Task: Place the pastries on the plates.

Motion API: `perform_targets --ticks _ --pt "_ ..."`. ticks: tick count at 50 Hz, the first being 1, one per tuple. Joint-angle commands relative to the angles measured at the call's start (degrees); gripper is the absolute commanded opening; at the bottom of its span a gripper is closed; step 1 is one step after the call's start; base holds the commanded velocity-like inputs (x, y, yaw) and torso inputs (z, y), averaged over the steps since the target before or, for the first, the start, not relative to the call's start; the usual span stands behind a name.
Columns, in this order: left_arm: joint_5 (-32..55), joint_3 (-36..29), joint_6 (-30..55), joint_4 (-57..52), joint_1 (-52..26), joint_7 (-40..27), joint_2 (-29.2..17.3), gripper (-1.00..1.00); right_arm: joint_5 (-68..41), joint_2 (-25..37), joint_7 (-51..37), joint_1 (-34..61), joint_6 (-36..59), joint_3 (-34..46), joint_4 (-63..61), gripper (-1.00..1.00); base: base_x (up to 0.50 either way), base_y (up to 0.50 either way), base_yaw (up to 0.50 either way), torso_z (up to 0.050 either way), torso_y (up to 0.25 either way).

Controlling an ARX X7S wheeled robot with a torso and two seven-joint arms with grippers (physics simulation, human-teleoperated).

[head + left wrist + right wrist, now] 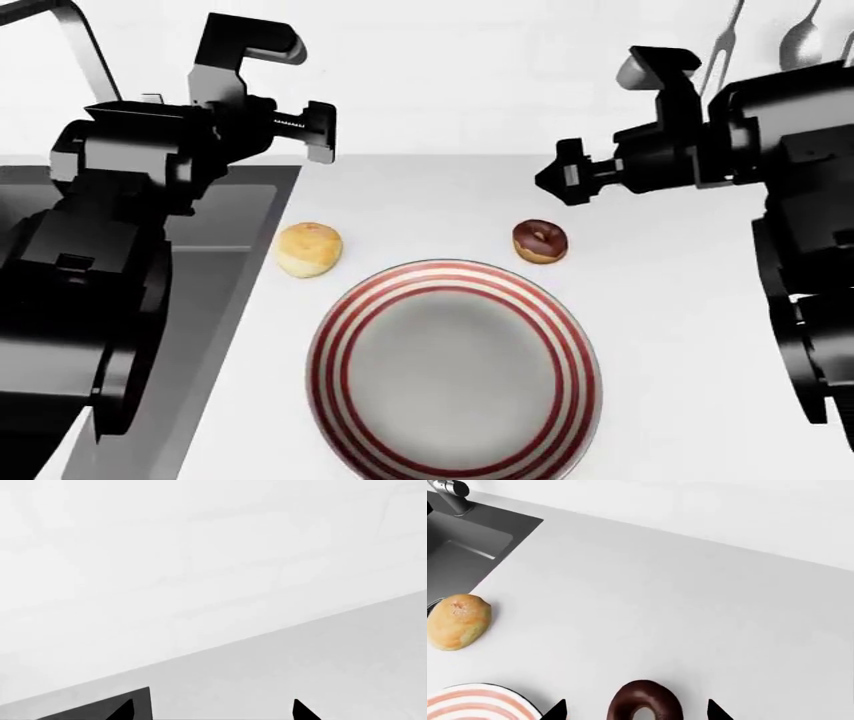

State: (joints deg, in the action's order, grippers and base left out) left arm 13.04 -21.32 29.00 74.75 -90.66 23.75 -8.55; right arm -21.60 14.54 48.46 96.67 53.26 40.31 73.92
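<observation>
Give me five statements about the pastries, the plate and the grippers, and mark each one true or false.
1. The striped plate has nothing on it. True.
2. The golden bun lies on the counter between the sink and the plate. True.
3. The chocolate doughnut sits in the plate's centre. False: it lies on the counter beyond the plate's rim.
4. The right gripper has its fingers apart, and in the right wrist view the doughnut shows between them. True.
5. The left gripper holds the bun. False: its fingers are apart with nothing between them, and the bun lies on the counter.
</observation>
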Motion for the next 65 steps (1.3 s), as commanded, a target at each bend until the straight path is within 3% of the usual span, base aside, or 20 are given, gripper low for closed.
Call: perform_targets --ticks 1,12,29,49,59,65 --pt "-1.16 1.29 0.16 -0.08 0.14 0.14 0.00 1.00 9.08 -1.10 1.88 -1.89 -0.04 -6.44 1.04 1.00 0.00 0.00 0.00 0.000 0.000" --pt "-1.79 2.04 0.09 -0.04 0.53 -0.22 0.33 1.00 17.41 -2.40 1.87 -3.23 -0.26 -14.90 1.06 1.00 0.00 0.00 0.00 0.000 0.000" --pt "-3.12 3.52 -0.10 0.03 1.23 0.29 0.37 1.00 20.61 -2.47 0.87 -0.34 -2.58 -20.50 1.06 1.00 0.00 0.00 0.00 0.000 0.000" --pt "-3.57 6.65 -2.25 -0.09 0.16 0.71 0.14 1.00 21.60 -3.59 2.99 1.77 -2.34 -18.90 1.07 1.00 0.00 0.00 0.00 0.000 0.000" --pt "-4.82 4.96 -3.06 -1.77 0.03 3.00 -0.19 1.00 21.92 -3.58 3.67 2.77 -1.13 -17.06 1.07 1.00 0.00 0.00 0.00 0.001 -0.023" --pt "-4.25 4.81 5.82 -15.40 2.41 2.51 -2.03 1.00 21.84 -3.55 4.97 3.63 0.50 -16.19 1.07 1.00 0.00 0.00 0.00 0.009 -0.125"
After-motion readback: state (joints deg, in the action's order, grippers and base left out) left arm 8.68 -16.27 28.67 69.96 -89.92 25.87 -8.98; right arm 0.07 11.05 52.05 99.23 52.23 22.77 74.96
